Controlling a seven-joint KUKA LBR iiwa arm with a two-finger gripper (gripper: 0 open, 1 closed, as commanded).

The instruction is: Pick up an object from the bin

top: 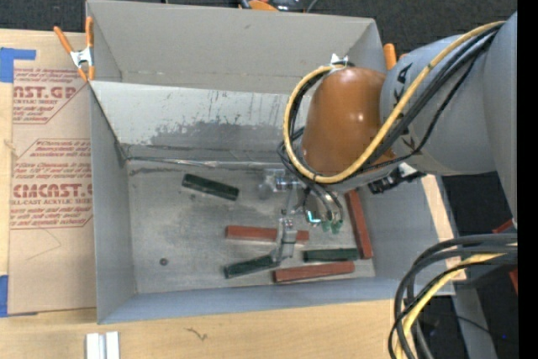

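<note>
My gripper (284,245) hangs low in the right half of the bin, under the orange wrist cover. Its tip stands at the right end of a red-brown flat bar (250,232) lying on the floor. Just below it, a dark green bar (249,267) lies slanted, its right end close to the tip. I cannot tell whether the tip touches either bar. To the right lie a short dark green bar (330,255) and, below that, a longer red-brown bar (313,271).
Another dark green bar (210,187) lies apart at the middle left of the floor. A red-brown bar (361,224) runs along the right wall. The arm and its cables cover the bin's right rear corner.
</note>
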